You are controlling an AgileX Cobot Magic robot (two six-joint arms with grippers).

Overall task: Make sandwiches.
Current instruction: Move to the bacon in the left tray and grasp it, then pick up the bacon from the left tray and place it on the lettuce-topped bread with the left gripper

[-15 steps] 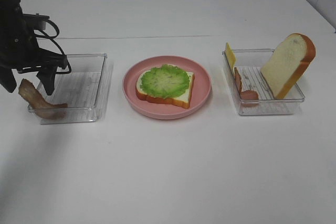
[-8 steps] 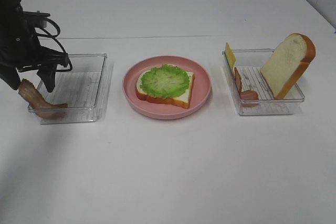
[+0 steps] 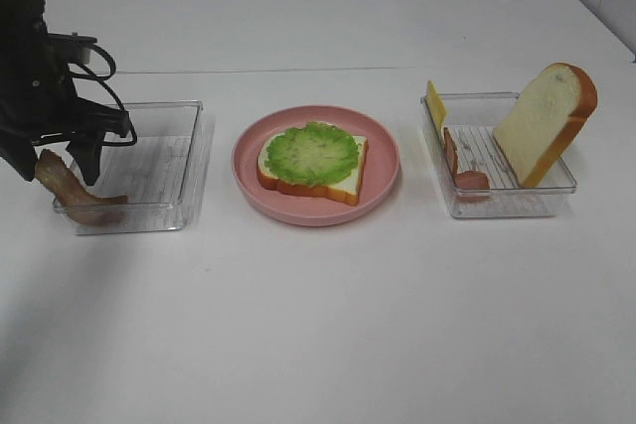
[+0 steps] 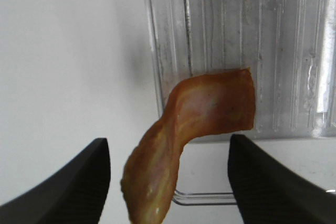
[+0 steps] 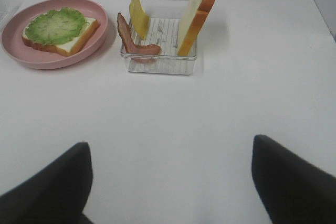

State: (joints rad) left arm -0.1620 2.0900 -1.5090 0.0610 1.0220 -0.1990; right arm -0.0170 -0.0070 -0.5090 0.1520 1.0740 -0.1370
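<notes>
A white bread slice (image 3: 343,182) topped with ruffled green lettuce (image 3: 312,153) lies on the pink plate (image 3: 383,146); both also show in the right wrist view, the lettuce (image 5: 56,24) on the plate (image 5: 100,22). My left gripper (image 3: 52,168) is open and straddles a brown bacon strip (image 3: 70,191) draped over the left clear tray's (image 3: 184,161) outer edge. In the left wrist view the bacon (image 4: 205,111) lies between the two dark fingers (image 4: 92,182), untouched. My right gripper (image 5: 168,182) is open and empty above bare table.
The right clear tray (image 3: 517,204) holds an upright bread slice (image 3: 545,121), a yellow cheese slice (image 3: 435,103) and a bacon strip (image 3: 465,178). The same tray (image 5: 160,64) shows in the right wrist view. Black cables hang from the left arm.
My left gripper has shifted slightly around the bacon strip and its fingers stand a little closer together. The bacon has not moved.
</notes>
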